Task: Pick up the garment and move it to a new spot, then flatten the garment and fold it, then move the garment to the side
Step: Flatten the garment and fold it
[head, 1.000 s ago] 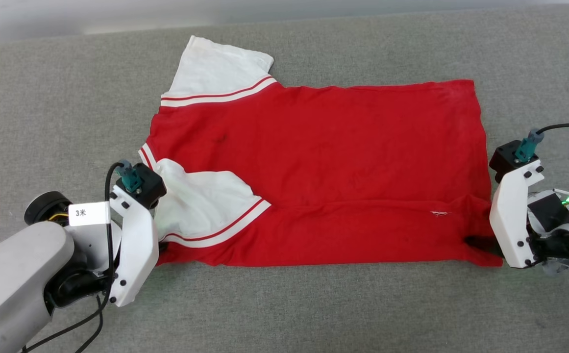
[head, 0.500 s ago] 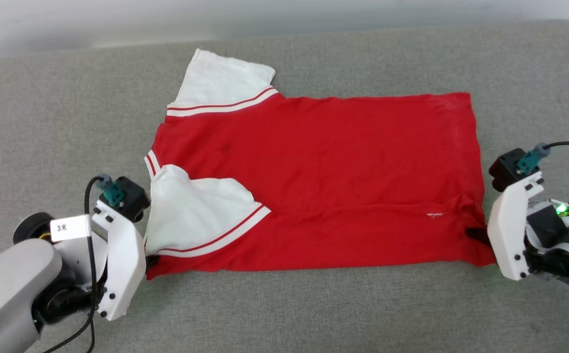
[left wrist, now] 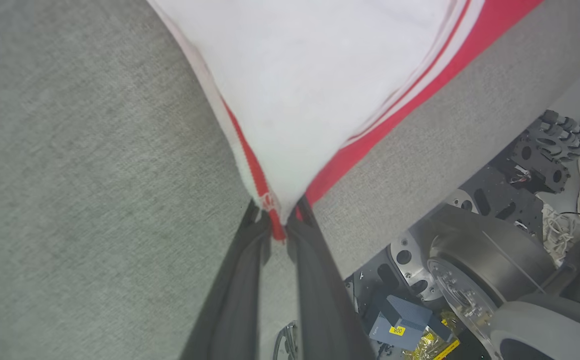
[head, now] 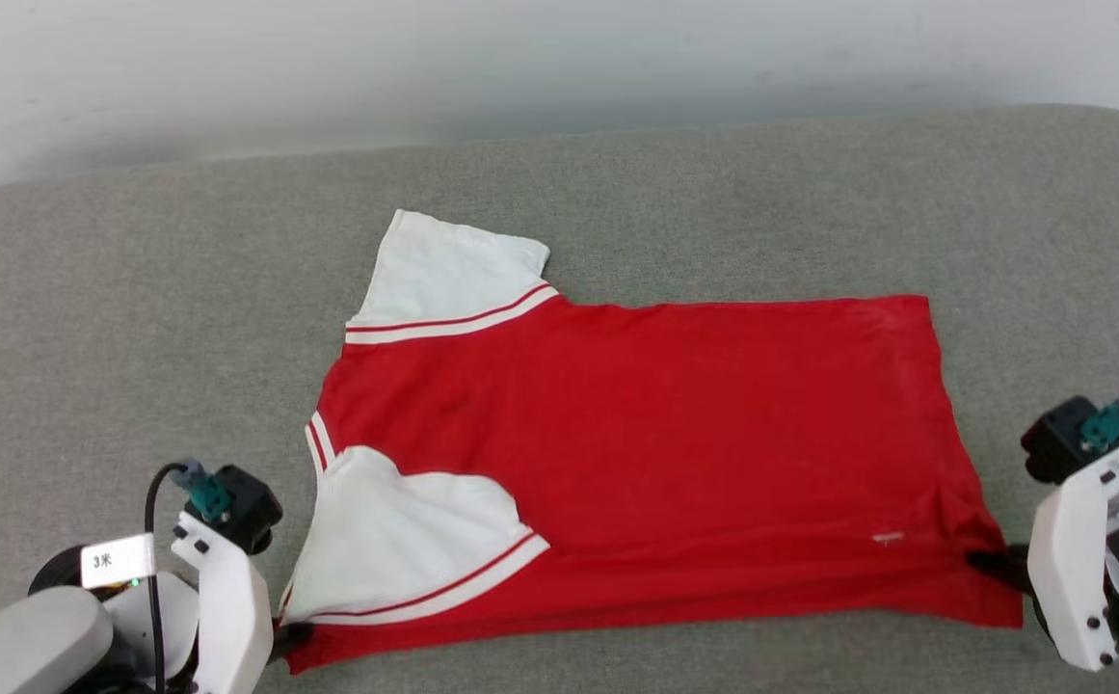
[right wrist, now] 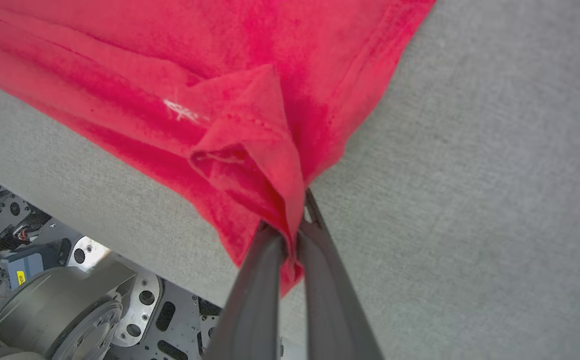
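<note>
The garment (head: 646, 434), a red T-shirt with white striped sleeves, lies spread on the grey surface with its near edge folded over. At the near left corner, my left gripper (head: 291, 634) is shut on the garment (left wrist: 299, 95) by the white sleeve's hem; the cloth is pinched between the dark fingers (left wrist: 240, 280) of my left gripper (left wrist: 277, 220). My right gripper (head: 988, 561) is shut on the garment's near right corner. The red fabric of the garment (right wrist: 210, 75) bunches into a fold between the fingertips of my right gripper (right wrist: 292, 227).
The grey fabric surface (head: 617, 183) stretches on all sides of the shirt, with a pale wall behind it. The robot's base and wheels (left wrist: 474, 270) lie past the surface's near edge (right wrist: 70, 295).
The head camera has tilted up, so the scene sits lower in view. My right gripper has closed on the garment's near right corner. The left grip is unchanged.
</note>
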Available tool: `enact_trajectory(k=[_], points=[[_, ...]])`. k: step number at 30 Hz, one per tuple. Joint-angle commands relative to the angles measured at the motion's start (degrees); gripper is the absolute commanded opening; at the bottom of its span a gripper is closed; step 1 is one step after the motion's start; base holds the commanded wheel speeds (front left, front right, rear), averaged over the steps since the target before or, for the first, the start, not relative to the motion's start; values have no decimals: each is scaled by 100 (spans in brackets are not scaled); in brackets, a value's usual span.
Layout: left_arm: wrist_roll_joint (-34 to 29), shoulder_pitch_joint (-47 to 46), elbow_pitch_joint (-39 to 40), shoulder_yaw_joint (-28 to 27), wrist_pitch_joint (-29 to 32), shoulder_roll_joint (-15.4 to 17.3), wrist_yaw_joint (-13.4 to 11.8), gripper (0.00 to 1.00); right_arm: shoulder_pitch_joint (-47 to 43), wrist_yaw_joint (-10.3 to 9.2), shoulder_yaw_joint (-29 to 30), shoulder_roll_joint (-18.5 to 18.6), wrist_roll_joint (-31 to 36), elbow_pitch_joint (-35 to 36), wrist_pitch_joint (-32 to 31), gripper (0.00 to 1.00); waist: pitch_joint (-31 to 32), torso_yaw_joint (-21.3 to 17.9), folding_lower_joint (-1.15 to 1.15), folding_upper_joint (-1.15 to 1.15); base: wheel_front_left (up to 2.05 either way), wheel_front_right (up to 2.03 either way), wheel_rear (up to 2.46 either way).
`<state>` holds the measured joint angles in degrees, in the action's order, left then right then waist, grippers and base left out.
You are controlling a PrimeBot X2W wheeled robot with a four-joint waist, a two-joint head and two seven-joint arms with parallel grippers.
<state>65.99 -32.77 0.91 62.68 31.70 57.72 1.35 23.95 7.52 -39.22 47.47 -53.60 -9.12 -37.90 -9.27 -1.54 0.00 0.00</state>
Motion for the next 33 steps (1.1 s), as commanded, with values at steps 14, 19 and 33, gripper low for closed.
enact_trajectory(k=[14,19,33], points=[[-251,-66,-198,-238,-730,-39,-153,100,-377,-5,661,-526,597,-139,926,100,-49,-29,0,0,0,0,0],[-552,-344,-170,-606,-1356,70,-333,100,-300,-4,1271,-866,967,25,1895,100,-3,-77,0,0,0,0,0],[-1134,-1904,-671,-1266,-1717,-310,-277,100,-497,-5,3047,-2129,2918,1218,3477,100,-758,-461,0,0,0,0,0]])
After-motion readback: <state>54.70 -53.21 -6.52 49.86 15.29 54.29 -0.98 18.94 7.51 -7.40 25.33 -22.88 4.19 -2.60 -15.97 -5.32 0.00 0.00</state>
